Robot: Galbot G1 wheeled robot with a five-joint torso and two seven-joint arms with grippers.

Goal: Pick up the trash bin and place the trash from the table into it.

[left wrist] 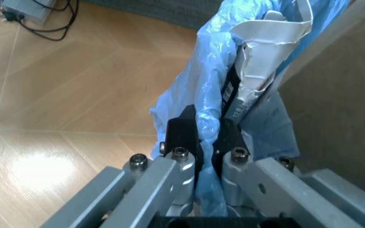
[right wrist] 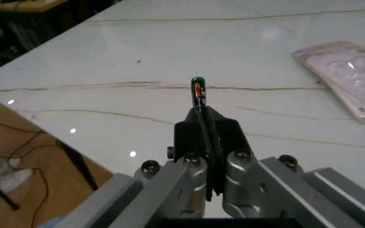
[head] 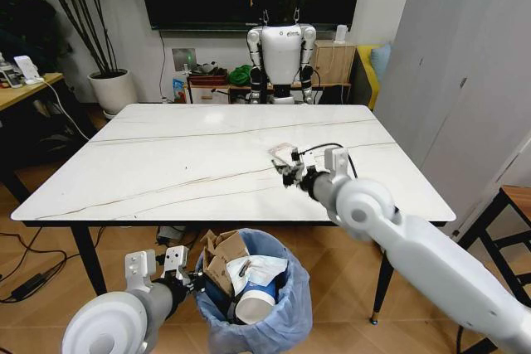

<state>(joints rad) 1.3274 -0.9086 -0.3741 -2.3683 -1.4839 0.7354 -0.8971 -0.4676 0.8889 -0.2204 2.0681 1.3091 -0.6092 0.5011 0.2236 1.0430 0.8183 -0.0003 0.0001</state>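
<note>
Nearest me, my left gripper [head: 197,280] is low below the table edge, fingers pinched shut on the crinkled light-blue plastic bag of the small round bin, which is crammed with torn brown cardboard [head: 222,259] and a blue paper cup [head: 255,303]. Farther out, my right gripper [head: 286,173] reaches over the white marble-look table [head: 166,163], fingers clamped on a thin flat wrapper with a green tip [right wrist: 197,92]. Just beyond lies a pale paper packet [right wrist: 347,76].

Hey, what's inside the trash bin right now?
In the trash bin, held at its blue bag by the left gripper: torn brown cardboard, a blue paper cup, and white paper. Anything beneath these is hidden.
</note>
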